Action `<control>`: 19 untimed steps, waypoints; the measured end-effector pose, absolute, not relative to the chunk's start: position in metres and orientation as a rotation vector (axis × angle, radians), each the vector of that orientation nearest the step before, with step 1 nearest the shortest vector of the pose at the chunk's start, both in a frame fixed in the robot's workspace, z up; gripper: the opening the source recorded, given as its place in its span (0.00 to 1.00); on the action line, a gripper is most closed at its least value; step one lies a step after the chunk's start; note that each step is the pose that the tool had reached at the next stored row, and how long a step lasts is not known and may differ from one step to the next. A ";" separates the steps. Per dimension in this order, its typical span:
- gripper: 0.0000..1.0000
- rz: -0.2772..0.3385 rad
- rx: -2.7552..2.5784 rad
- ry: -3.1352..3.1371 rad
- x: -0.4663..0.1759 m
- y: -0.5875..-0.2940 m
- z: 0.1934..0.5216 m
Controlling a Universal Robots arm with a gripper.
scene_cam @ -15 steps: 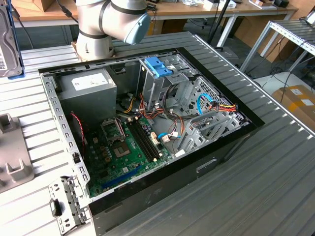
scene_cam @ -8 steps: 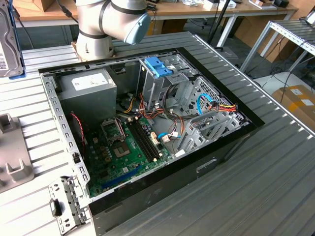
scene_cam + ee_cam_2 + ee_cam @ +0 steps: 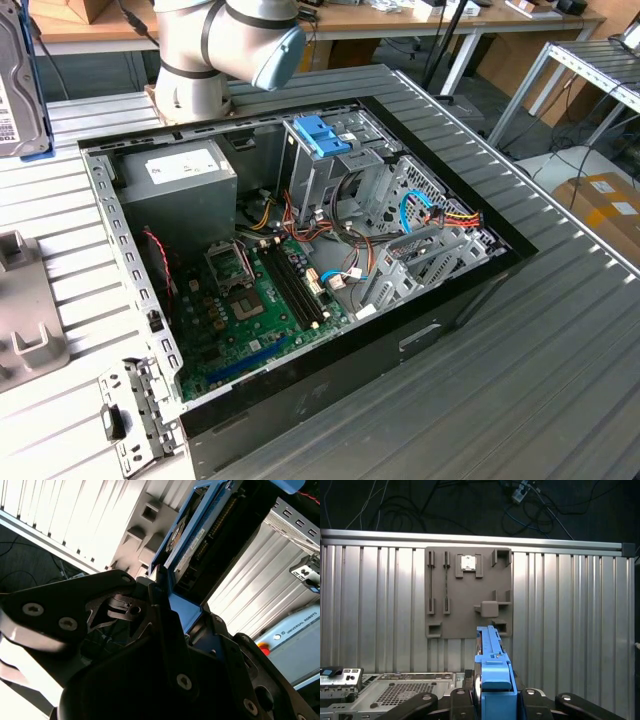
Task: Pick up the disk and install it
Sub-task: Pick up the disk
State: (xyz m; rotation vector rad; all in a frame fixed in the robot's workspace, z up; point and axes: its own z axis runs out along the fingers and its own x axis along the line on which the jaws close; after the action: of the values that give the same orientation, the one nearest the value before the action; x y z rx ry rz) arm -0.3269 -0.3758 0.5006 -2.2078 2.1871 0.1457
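The disk [image 3: 18,90] hangs upright in the air at the far left of the exterior view, above the ribbed table: a grey metal body in a light-blue frame. In the first wrist view I see the disk [image 3: 492,680] edge-on, blue end tab toward the camera, with my gripper [image 3: 492,702] shut on it from both sides. The second wrist view shows the disk [image 3: 200,535] standing out past the black fingers [image 3: 150,615] of the gripper [image 3: 172,607]. It is lifted clear of the grey holder plate [image 3: 465,595] below it.
The open computer case [image 3: 300,400] lies in the middle of the table, with motherboard [image 3: 250,310], power supply [image 3: 175,185] and cables. An upright metal drive cage with a blue bracket [image 3: 325,135] stands at its back. The arm's base [image 3: 195,75] is behind it. A loose metal bracket [image 3: 130,420] lies front left.
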 end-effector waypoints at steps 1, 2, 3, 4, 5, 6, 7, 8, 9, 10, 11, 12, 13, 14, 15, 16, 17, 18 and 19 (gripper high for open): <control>0.37 0.146 -2.208 2.187 -0.327 -0.376 0.501; 0.37 0.146 -2.208 2.187 -0.326 -0.376 0.501; 0.37 0.146 -2.208 2.187 -0.326 -0.376 0.500; 0.37 0.146 -2.208 2.187 -0.326 -0.376 0.500; 0.37 0.146 -2.208 2.187 -0.326 -0.376 0.500; 0.37 0.146 -2.208 2.187 -0.325 -0.376 0.500; 0.37 0.146 -2.208 2.187 -0.325 -0.376 0.500; 0.37 0.146 -2.208 2.187 -0.325 -0.376 0.500; 0.37 0.146 -2.208 2.187 -0.325 -0.376 0.500; 0.37 0.146 -2.208 2.187 -0.324 -0.377 0.500; 0.37 0.146 -2.208 2.187 -0.324 -0.377 0.500; 0.37 0.146 -2.208 2.187 -0.324 -0.377 0.500; 0.37 0.146 -2.208 2.187 -0.323 -0.377 0.500; 0.37 0.146 -2.208 2.187 -0.323 -0.377 0.500; 0.37 0.146 -2.208 2.187 -0.323 -0.377 0.500; 0.37 0.146 -2.208 2.187 -0.323 -0.377 0.500; 0.37 0.146 -2.208 2.187 -0.322 -0.377 0.500; 0.37 0.146 -2.208 2.187 -0.322 -0.377 0.500; 0.37 0.146 -2.208 2.187 -0.322 -0.377 0.500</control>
State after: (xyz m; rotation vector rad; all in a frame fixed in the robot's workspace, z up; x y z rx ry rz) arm -0.3216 -0.3770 0.4999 -2.2078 2.1871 0.1457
